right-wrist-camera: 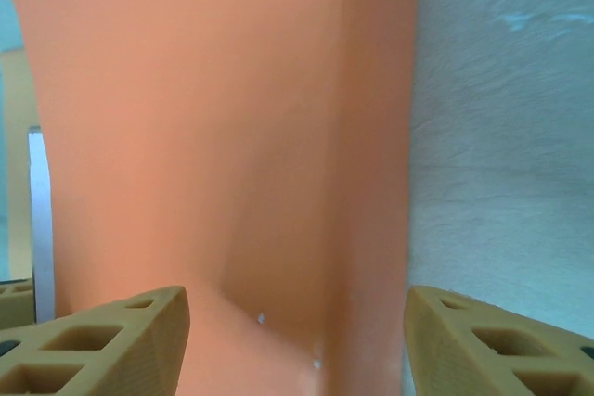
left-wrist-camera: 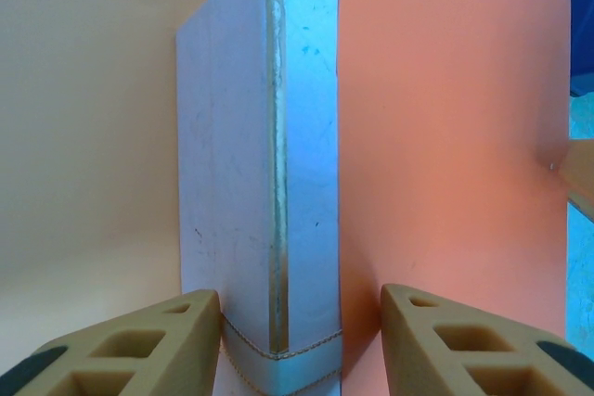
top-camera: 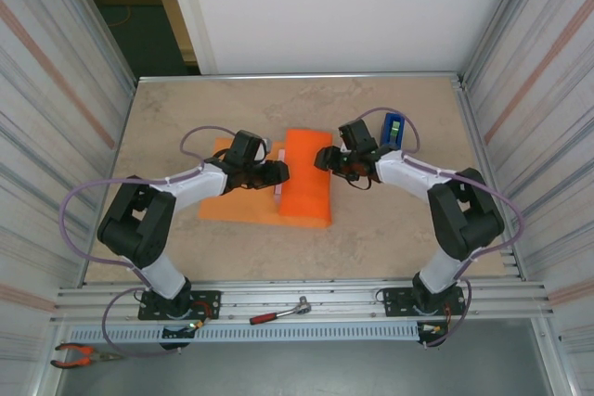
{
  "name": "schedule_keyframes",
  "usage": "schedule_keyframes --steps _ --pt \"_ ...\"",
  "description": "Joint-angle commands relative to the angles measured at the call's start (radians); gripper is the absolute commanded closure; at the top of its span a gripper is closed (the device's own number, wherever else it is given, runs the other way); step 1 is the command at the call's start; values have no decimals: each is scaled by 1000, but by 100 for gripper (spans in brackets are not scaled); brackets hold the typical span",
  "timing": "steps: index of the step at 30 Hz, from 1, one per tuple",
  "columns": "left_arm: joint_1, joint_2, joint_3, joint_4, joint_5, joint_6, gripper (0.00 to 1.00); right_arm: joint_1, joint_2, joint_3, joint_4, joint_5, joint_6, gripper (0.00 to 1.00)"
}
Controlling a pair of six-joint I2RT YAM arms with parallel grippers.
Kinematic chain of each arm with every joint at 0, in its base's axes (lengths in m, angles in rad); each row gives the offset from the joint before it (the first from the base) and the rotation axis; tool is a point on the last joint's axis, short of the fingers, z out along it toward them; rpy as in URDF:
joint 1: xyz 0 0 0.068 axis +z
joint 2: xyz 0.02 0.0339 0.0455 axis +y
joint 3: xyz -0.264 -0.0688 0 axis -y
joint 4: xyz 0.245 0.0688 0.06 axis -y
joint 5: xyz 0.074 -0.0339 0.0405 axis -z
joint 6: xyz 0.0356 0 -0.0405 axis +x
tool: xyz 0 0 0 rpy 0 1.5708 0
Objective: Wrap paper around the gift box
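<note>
Near rail: we see a red-handled ratchet [top-camera: 278, 312] lying well to the near side of both pincers, between the two arm bases. Orange-handled pliers [top-camera: 79, 354] lie nearer still, off to the left pincer's outer side.
Left pincer: the left pincer [top-camera: 276, 173] stands partly spread and clamps nothing that we can see. Its fingers [left-wrist-camera: 139, 350] sit either side of the box's near end.
Gift box: the gift box [left-wrist-camera: 269, 183] runs straight ahead from between the left pincer's fingers, with its seam line running along its length. The left fingertip looks just against the box's edge; we cannot tell whether it presses.
Paper: the paper [top-camera: 308, 187] is folded over the box into a hump between the two pincers. A flat part lies under the left pincer and out to its left.
Right pincer: the right pincer [top-camera: 322, 157] is partly spread, its fingers [right-wrist-camera: 111, 340] straddling the paper's fold and holding nothing.
Table: bare table [right-wrist-camera: 501, 136] shows ahead of that pincer, beside the fold.
Far side: a blue tape dispenser [top-camera: 393, 129] stands behind the right pincer's wrist, apart from the paper.
</note>
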Motion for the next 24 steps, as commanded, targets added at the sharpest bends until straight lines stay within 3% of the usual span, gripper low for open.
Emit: schedule_keyframes --steps 1,11,16,20,24 --pt "-3 14 -21 -87 -33 10 53 20 -90 -11 -34 29 -40 40" --pt "13 21 -11 -96 -23 47 59 145 8 9 -11 30 -48 73" --pt "20 8 8 -115 -14 70 61 167 44 8 -3 36 -48 81" --pt "49 -24 44 -136 -13 112 51 169 50 -6 0 41 -48 84" --pt "101 -21 120 -162 19 146 34 170 50 -17 1 41 -49 85"
